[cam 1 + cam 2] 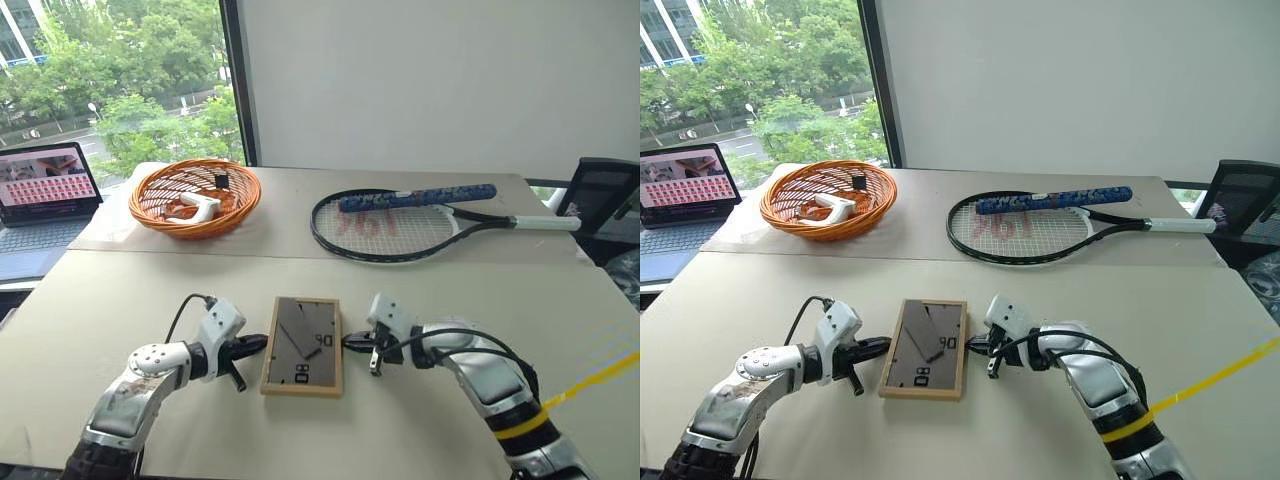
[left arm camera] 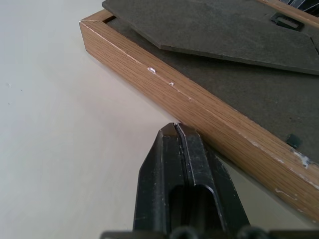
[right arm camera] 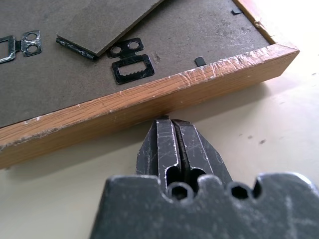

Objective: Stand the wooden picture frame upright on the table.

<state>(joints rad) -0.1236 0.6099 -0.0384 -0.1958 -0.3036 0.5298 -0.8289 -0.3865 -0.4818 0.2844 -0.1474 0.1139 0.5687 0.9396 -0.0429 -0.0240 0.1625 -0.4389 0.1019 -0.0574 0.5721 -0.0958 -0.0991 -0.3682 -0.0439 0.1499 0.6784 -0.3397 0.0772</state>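
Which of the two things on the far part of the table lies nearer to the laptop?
The orange wicker basket; the tennis racket lies across the table from the laptop.

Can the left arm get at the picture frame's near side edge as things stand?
Probably yes. The left tool, shut, sits at the long wooden edge of the picture frame, which lies back-up on the table; nothing lies between them. The right tool flanks the opposite edge.

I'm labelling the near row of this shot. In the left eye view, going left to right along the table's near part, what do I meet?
left gripper → wooden picture frame, lying back-up on the table → right gripper
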